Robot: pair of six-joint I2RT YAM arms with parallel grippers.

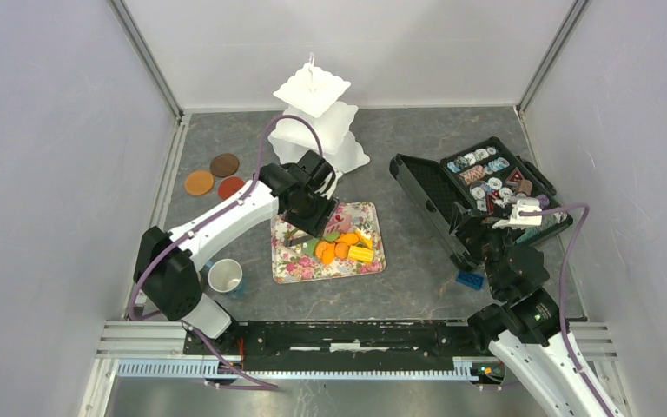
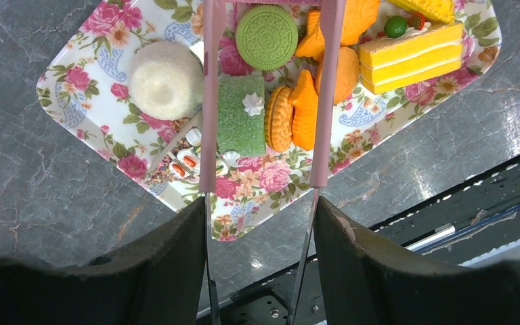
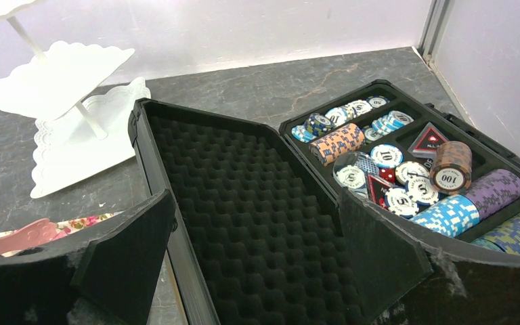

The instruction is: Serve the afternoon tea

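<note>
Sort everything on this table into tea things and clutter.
Tea things: cakes, tray, tongs, stand, saucers, cup.
Clutter: chip case, blue brick.

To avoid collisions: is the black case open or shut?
Open: the black case shows its foam-lined lid and poker chips inside.

Open case (image 3: 244, 203) before right fingers (image 3: 386, 261)
</note>
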